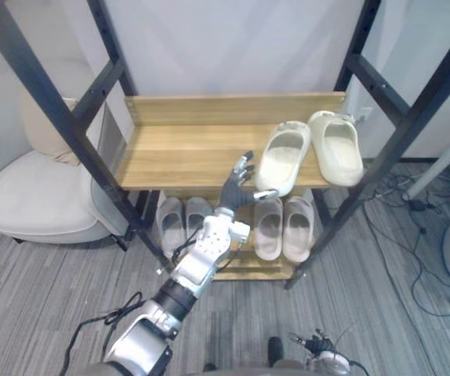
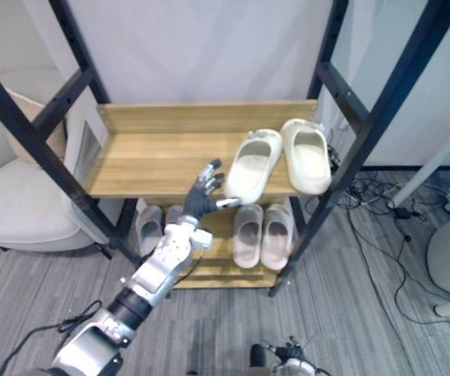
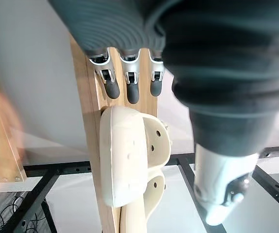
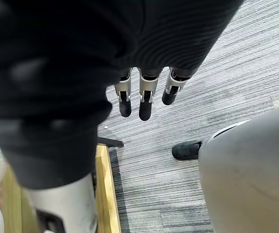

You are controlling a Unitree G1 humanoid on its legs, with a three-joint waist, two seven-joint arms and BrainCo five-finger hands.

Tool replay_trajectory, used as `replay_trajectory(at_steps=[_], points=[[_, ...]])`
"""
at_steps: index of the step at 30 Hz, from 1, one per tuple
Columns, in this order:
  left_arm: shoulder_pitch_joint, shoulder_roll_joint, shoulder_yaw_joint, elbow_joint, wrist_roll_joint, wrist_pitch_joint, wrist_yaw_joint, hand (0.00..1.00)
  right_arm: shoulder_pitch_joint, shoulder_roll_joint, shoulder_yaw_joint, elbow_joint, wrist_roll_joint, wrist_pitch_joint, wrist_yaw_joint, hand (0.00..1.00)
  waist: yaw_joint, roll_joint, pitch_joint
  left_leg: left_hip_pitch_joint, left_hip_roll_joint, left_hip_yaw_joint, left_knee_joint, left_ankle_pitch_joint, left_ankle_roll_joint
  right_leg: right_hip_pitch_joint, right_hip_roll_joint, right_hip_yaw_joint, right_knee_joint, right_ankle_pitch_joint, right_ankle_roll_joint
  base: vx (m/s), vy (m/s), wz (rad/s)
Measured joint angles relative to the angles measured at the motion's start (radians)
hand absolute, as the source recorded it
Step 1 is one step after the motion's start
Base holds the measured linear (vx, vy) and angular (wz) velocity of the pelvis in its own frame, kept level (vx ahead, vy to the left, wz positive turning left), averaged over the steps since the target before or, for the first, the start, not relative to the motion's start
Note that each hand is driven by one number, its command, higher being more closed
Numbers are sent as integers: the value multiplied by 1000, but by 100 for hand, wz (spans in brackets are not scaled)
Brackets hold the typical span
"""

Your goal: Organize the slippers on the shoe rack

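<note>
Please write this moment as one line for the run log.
left hand: open, thumb by heel of cream perforated slipper | second cream slipper: beside it, upper wooden shelf | right hand: open, above grey carpet

The left hand [image 2: 201, 196], fingers straight, hovers just beside a cream slipper [image 2: 252, 166] on the top shelf [image 2: 154, 160].

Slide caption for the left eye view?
Left hand open by the near end of a cream slipper on the rack's top shelf.
</note>
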Motion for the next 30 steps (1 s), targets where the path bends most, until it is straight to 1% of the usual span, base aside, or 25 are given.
replay_trajectory(at_steps=[2, 7, 11, 12, 15, 19, 27, 30], points=[[-9, -2, -6, 14, 0, -2, 2, 0, 0, 1, 0, 0, 0, 0, -4, 0, 0, -3, -1, 2, 0, 4, -1, 0, 0, 0, 0, 3, 0, 0, 0, -17, -10, -5], [-71, -38, -10, 96, 0, -6, 11, 0, 5, 1, -2, 0, 2, 1, -17, 0, -3, -9, -3, 3, 0, 14, -12, -5, -9, -9, 1, 13, 0, -2, 1, -8, -8, -4], [-118, -39, -16, 136, -1, -10, 30, 0, 5, 1, -12, 0, 2, 1, -20, 0, -9, -10, -6, -8, 0, 35, -12, -8, -12, -31, 4, 37, 0, -2, 1, 9, -3, -15], [-132, -43, -16, 151, -1, -12, 33, 0, 5, 2, -17, 0, 4, 1, -22, 0, -15, -10, -6, -9, 0, 38, -12, -8, -12, -34, 6, 40, 0, -2, 1, 26, -5, -17], [-183, -49, -14, 208, -1, -14, 48, 0, 8, 6, -50, 0, 5, 1, -27, 0, -21, -10, -6, -9, 3, 54, -12, -10, -10, -42, 11, 58, 0, -2, 1, 28, -6, -16], [-200, -55, 21, 231, -1, -29, 66, 0, 9, 9, -59, -2, 5, 2, -32, 0, -37, -9, -6, -12, 5, 69, -12, -16, -13, -53, 15, 72, 0, -2, 1, 21, -11, -13], [-221, -54, 46, 251, -21, -31, 91, 0, 17, 27, -126, -6, 5, 1, -35, 0, -39, -8, -6, -16, 4, 89, -8, -25, -14, -63, 16, 90, 0, -2, 1, -8, -20, -7], [-221, -54, 55, 250, -21, -29, 90, 0, 17, 28, -127, -8, 5, 1, -35, 0, -40, -8, -6, -19, 4, 90, 1, -33, -16, -63, 15, 92, 0, -2, 1, -5, -7, -2]])
